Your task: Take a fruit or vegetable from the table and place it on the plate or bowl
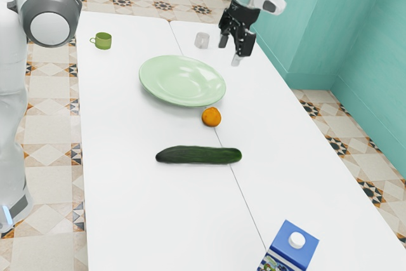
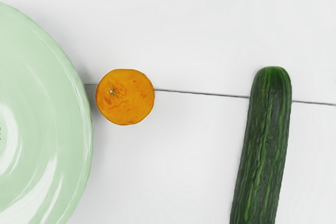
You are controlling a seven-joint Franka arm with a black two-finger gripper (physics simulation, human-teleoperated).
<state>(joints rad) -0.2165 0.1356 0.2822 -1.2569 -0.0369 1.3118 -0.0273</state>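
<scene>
**Operator:** Where does my gripper stand?

**Spotter:** Your gripper (image 1: 229, 53) hangs in the air over the table (image 1: 304, 157), at the far end in the exterior view. Its two black fingers are spread apart with nothing between them.

**Operator:** What is closest to it?

**Spotter:** A small clear glass (image 1: 202, 40) stands upright on the table, just to the exterior view's left of your gripper. Next comes the pale green plate (image 1: 182, 80), nearer the camera than the glass, lying flat with nothing on it.

**Operator:** And the fruit?

**Spotter:** The orange (image 1: 211, 117) sits on the table just beside the plate's near rim, right on the seam (image 1: 244, 204) where the two tabletops meet. In your wrist view the orange (image 2: 125, 96) shows its stem dimple upward, with the plate (image 2: 42, 129) close at its side; I cannot tell whether they touch. Past the orange lies the cucumber (image 1: 198, 155), on its side and apart from the orange. One end crosses the seam, and most of it rests on the exterior view's left tabletop. Your wrist view shows the cucumber (image 2: 262, 145) as dark green and ridged.

**Operator:** Anything else?

**Spotter:** A green cup (image 1: 101, 40) stands well apart at the far left of the exterior view, and a blue-and-white carton (image 1: 288, 249) stands at the near edge.
</scene>
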